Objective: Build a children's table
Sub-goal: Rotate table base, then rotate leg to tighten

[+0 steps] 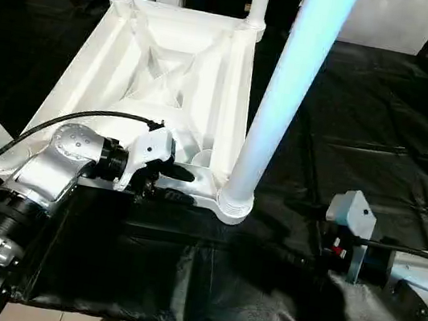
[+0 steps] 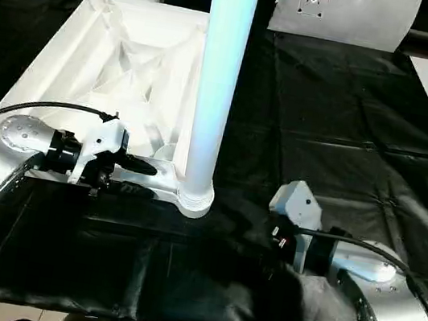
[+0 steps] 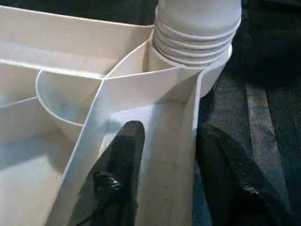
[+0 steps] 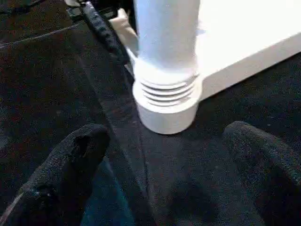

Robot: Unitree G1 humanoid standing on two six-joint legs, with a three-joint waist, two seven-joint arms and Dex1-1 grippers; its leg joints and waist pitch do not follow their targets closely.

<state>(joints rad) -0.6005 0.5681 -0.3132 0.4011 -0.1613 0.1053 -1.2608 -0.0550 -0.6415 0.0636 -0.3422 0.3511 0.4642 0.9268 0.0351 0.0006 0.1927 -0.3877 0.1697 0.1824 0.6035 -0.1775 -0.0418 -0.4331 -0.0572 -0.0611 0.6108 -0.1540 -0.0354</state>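
We saw the white table top [image 1: 170, 80] lying upside down on the black-covered worktable [image 1: 364, 135], its X-shaped ribs facing up, with one long white leg [image 1: 285, 98] standing upright in the near corner socket [image 1: 234, 200] and two more legs rising from the far corners. From the head camera the left gripper [image 1: 171, 184] reached in along the near edge of the top, just beside that socket, while the right gripper [image 2: 272, 233] sat low over the black cover, near the foot of the leg but apart from it. The left wrist camera gave us what the head camera could not: one black finger [image 3: 120, 160] lay inside the rim wall [image 3: 164, 155] and the other outside it, so the gripper straddled that wall, and we could not tell whether the fingers pressed it firmly. It also showed the ridged end of the leg seated in the socket, with a curved rib beside it. The right wrist camera showed both of its fingers [image 4: 70, 160] spread wide with only black cover between them, the ridged collar straight ahead and the left gripper's dark fingers at the table edge behind. We could read no brand, label or writing on anything.
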